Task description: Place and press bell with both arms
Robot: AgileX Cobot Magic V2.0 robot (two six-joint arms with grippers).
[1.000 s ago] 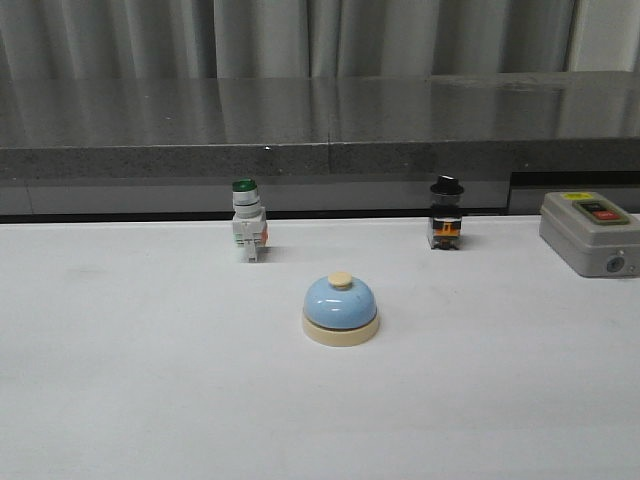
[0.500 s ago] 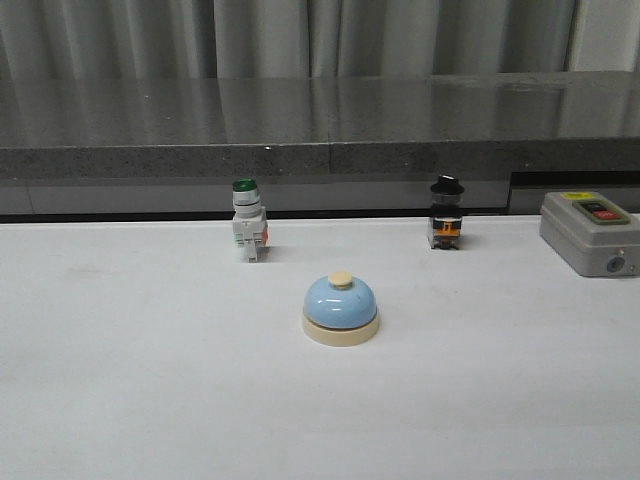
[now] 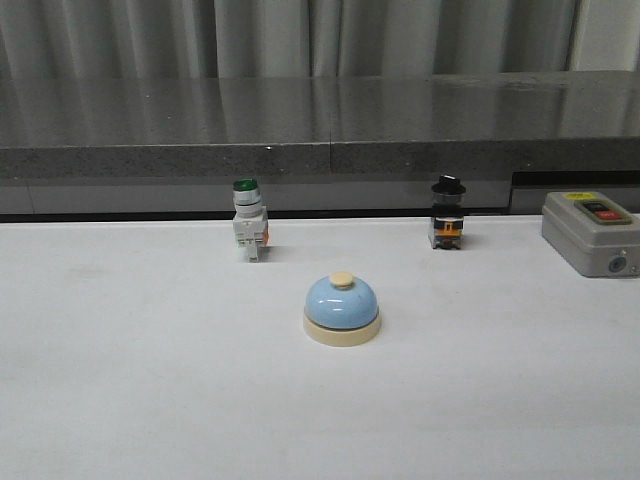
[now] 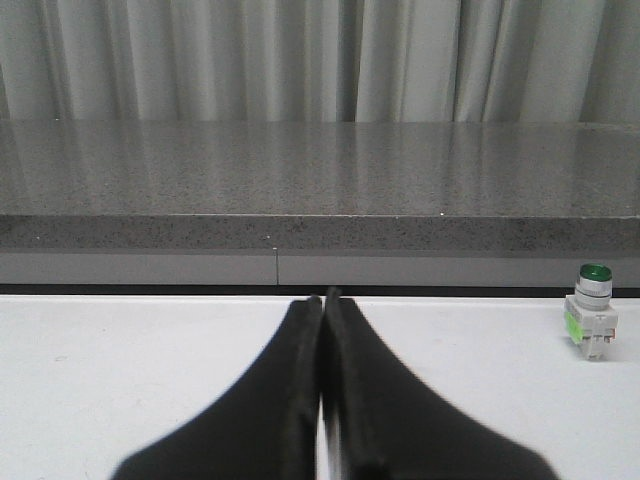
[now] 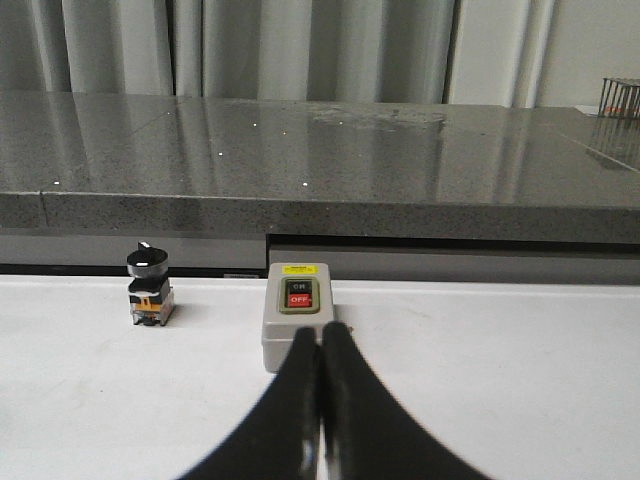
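The light-blue bell (image 3: pixel 341 309) with cream base and cream button stands upright on the white table (image 3: pixel 150 380), near the middle. Neither arm shows in the front view. In the left wrist view my left gripper (image 4: pixel 322 300) is shut and empty above the table; the bell is out of that view. In the right wrist view my right gripper (image 5: pixel 321 332) is shut and empty, its tips in front of the grey box (image 5: pixel 297 315); the bell is out of that view too.
A green-capped white push-button switch (image 3: pixel 248 221) stands behind the bell to the left, also in the left wrist view (image 4: pixel 592 312). A black-capped switch (image 3: pixel 446 215) stands back right. The grey box with a red button (image 3: pixel 592 232) sits at the right edge. A dark stone ledge (image 3: pixel 320 140) runs behind.
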